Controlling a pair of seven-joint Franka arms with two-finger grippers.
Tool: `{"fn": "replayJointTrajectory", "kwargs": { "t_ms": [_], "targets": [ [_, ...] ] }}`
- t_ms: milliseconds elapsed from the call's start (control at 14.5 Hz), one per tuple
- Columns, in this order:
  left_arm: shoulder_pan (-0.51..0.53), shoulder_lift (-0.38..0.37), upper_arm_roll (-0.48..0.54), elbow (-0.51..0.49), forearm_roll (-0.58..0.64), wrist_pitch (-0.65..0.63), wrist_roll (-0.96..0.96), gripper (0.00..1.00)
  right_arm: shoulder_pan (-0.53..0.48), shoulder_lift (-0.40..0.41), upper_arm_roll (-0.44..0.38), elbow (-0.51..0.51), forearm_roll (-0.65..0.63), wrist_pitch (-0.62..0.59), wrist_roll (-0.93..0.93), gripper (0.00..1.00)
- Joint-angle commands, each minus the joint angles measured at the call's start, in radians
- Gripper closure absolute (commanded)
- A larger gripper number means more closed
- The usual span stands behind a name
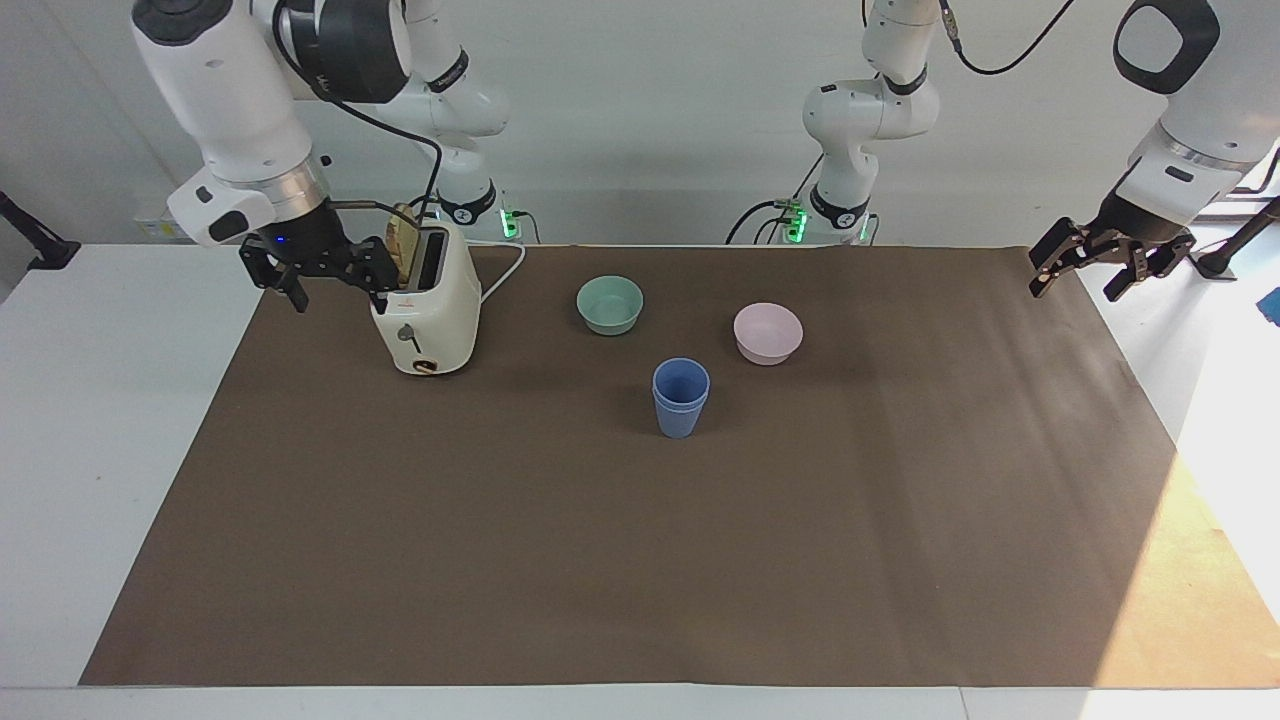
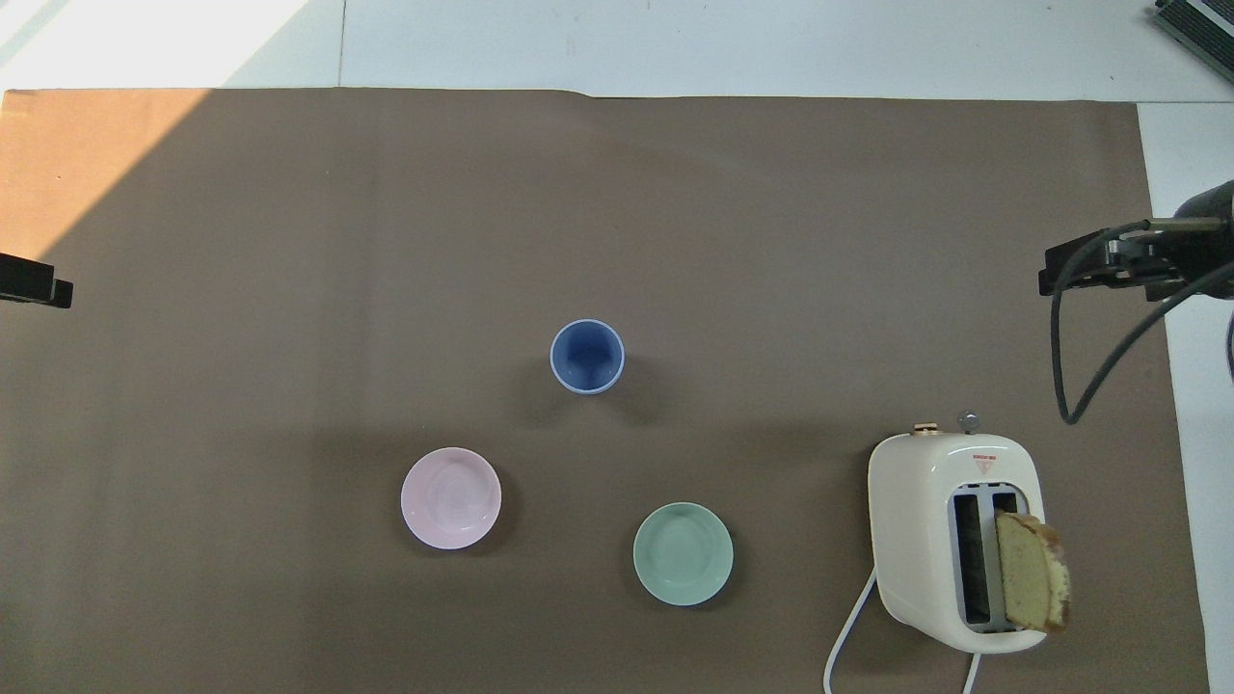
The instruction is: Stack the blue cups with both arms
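The two blue cups [image 1: 681, 398] stand nested one in the other, upright on the brown mat, and show as one round rim in the overhead view [image 2: 587, 357]. My right gripper [image 1: 338, 296] is open and empty, raised over the mat's edge at the right arm's end, beside the toaster; it also shows in the overhead view [image 2: 1072, 271]. My left gripper [image 1: 1078, 286] is open and empty, held up over the mat's edge at the left arm's end, where that arm waits. Only its tip shows in the overhead view [image 2: 37, 287].
A cream toaster [image 1: 424, 310] with a bread slice [image 2: 1032, 571] in it stands near the right arm's base. A teal bowl [image 1: 610, 304] and a pink bowl [image 1: 767, 333] sit nearer to the robots than the cups. The brown mat [image 1: 640, 560] covers the table.
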Motion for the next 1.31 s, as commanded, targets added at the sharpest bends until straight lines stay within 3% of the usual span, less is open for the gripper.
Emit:
{"fn": "replayJointTrajectory", "kwargs": {
  "t_ms": [0, 207, 1244],
  "targets": [
    [-0.003, -0.005, 0.003, -0.004, 0.005, -0.011, 0.005, 0.00, -0.004, -0.050, 0.008, -0.071, 0.024, 0.010, -0.009, 0.00],
    [-0.003, -0.005, 0.003, -0.004, 0.005, -0.011, 0.005, 0.00, 0.046, -0.095, 0.022, -0.133, 0.033, 0.010, 0.084, 0.00],
    [-0.005, -0.041, -0.017, 0.006, 0.017, -0.024, 0.000, 0.00, 0.042, -0.081, 0.011, -0.113, 0.033, 0.010, 0.068, 0.00]
  ]
}}
